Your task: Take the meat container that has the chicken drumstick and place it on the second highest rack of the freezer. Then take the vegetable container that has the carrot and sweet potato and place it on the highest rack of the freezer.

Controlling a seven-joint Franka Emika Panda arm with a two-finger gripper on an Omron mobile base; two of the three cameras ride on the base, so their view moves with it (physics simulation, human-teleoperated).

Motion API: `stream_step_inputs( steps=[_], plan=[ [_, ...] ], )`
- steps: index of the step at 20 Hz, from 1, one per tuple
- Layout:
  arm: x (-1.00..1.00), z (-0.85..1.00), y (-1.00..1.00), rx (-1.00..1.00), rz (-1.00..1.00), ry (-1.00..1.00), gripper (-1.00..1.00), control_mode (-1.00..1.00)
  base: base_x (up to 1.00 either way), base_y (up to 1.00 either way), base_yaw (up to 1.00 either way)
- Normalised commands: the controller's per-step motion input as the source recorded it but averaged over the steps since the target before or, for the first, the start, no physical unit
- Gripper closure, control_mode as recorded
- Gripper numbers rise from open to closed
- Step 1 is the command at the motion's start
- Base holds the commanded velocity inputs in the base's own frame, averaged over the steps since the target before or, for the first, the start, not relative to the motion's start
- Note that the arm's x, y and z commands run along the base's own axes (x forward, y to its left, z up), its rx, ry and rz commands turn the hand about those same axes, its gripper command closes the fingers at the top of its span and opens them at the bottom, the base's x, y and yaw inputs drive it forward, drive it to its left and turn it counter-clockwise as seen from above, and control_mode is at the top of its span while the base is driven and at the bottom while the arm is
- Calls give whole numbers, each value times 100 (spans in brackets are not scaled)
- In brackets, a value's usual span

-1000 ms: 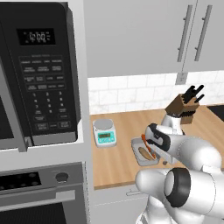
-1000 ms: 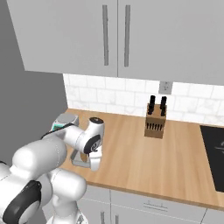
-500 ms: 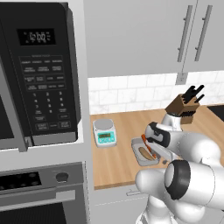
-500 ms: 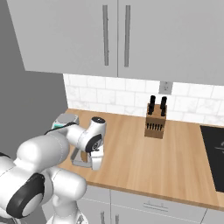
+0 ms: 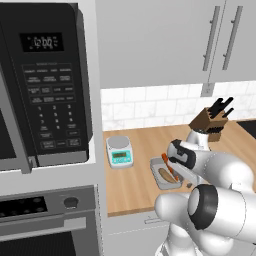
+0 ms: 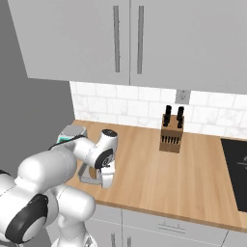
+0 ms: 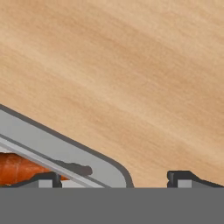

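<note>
The vegetable container is a shallow grey tray on the wooden counter, holding an orange carrot and a brown sweet potato. My gripper points down at the tray's right-hand side. In the right base view the gripper stands at the right edge of the vegetable container. In the hand view the gripper is open and straddles the grey rim: one fingertip is over the tray by the carrot, the other is over bare counter. The meat container and the freezer are out of view.
A small white kitchen scale stands on the counter left of the tray. A wooden knife block sits near the tiled wall. The microwave and an oven fill the left. A dark cooktop lies at the far right.
The hand has shifted slightly along the tray's edge. The jaws stay wide and the tray has not moved.
</note>
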Motion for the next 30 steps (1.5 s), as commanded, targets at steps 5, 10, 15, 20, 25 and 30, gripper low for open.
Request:
stream_step_inputs(
  steps=[5, 10, 15, 20, 25, 30],
  plan=[
    [0, 0, 0, 0, 0, 0, 100, -100, 0, 0, 0],
    [0, 0, 0, 0, 0, 0, 100, -100, 0, 0, 0],
    [0, 0, 0, 0, 0, 0, 100, -100, 0, 0, 0],
    [0, 0, 0, 0, 0, 0, 100, -100, 0, 0, 0],
    [-5, 9, 0, 0, -3, 0, 100, -100, 0, 0, 0],
    [-12, 50, -15, 0, -10, 0, 100, -100, 0, 0, 0]
  ],
)
